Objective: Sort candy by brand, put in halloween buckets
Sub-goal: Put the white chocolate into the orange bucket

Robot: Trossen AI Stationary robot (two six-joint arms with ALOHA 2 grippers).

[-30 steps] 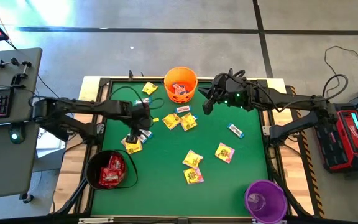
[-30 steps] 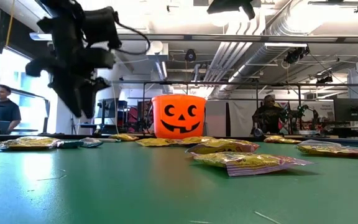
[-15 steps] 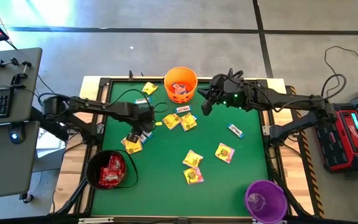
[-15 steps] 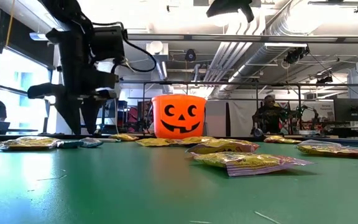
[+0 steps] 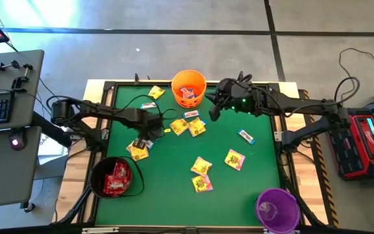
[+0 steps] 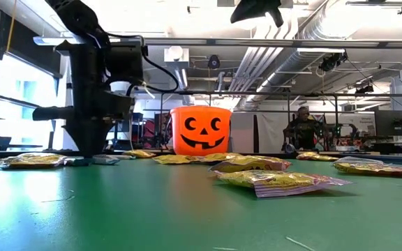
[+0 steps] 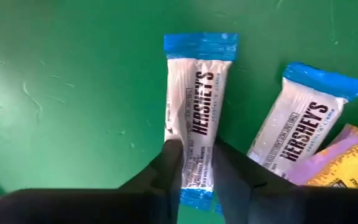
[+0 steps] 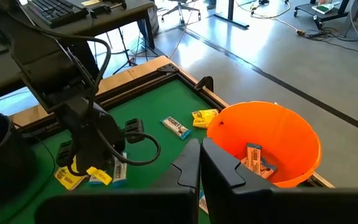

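Left gripper (image 7: 196, 163) pinching white-blue bar (image 7: 197, 112) on table (image 5: 258, 169). Right gripper (image 8: 200, 163) pressed together near orange bucket (image 5: 188, 88). Some candy in orange and black bucket (image 5: 114, 177); purple bucket (image 5: 277, 209) empty. Many packets left.

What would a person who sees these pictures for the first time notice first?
Probably the orange bucket with its pumpkin face, at the far edge of the green table, with candy already inside. Next, the yellow candy packets scattered over the middle of the table. Then the left gripper, down at the table with its fingers on both sides of a white-and-blue candy bar, while the shut right gripper hovers beside the orange bucket.
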